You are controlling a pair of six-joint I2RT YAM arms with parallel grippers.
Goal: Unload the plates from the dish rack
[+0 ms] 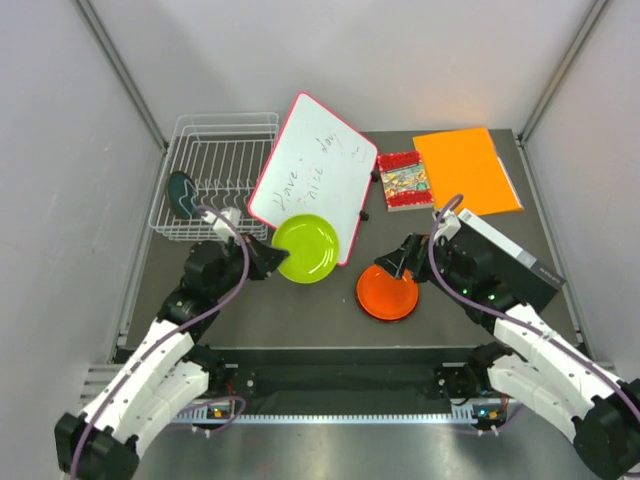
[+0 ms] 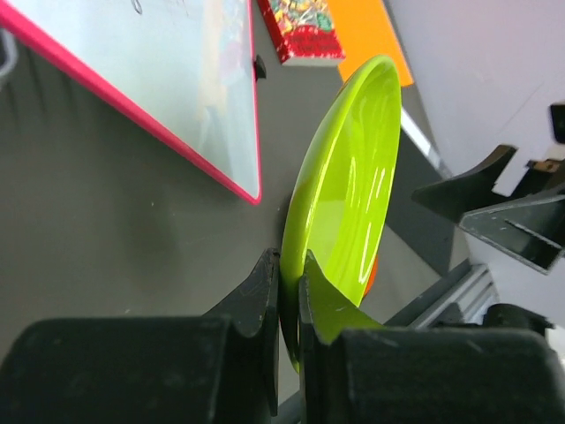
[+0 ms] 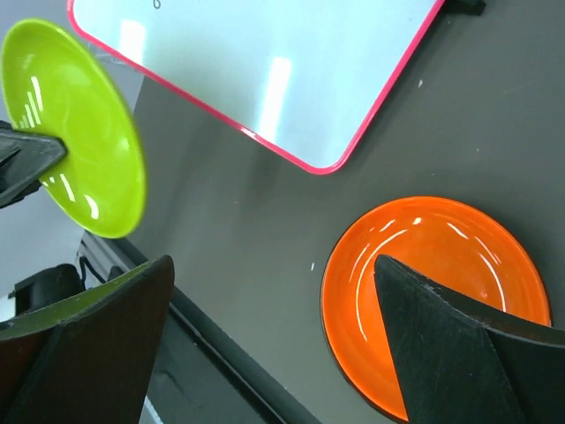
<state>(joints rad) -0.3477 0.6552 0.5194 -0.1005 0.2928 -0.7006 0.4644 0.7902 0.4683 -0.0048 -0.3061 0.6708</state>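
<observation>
Beside whiteboard [image 1: 315, 170], left end effector [image 2: 290, 269] pinched green plate [image 1: 306, 248] by rim; thin hold might let it pivot, strike whiteboard. Right end effector [image 3: 274, 265] gaped over orange plate [image 3: 441, 265]. Teal plate [image 1: 182, 192] sat in rack [image 1: 215, 135].

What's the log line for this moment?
left tool: shut on lime plate rim | right tool: open above orange plate on table | dish rack: teal plate inside

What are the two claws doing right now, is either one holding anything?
Left gripper: closed on the rim of the lime green plate.
Right gripper: open, holding nothing, near the orange plate.
</observation>
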